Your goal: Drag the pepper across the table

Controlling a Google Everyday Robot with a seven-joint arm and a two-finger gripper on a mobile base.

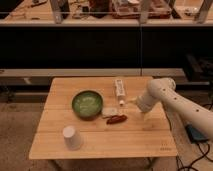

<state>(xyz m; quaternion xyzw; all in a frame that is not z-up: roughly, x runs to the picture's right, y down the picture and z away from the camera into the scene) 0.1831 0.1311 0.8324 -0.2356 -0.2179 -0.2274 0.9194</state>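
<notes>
A small red pepper (116, 119) lies on the wooden table (100, 142), just right of the green bowl (87, 104) and below a small pale packet (109, 111). My gripper (128, 103) is at the end of the white arm (170, 102) that reaches in from the right. It hovers low over the table, just up and right of the pepper, apart from it.
A white cup (72, 137) stands upside down at the front left. A white tube with a cap lies at the back middle. A dark shelf unit with clutter runs behind the table.
</notes>
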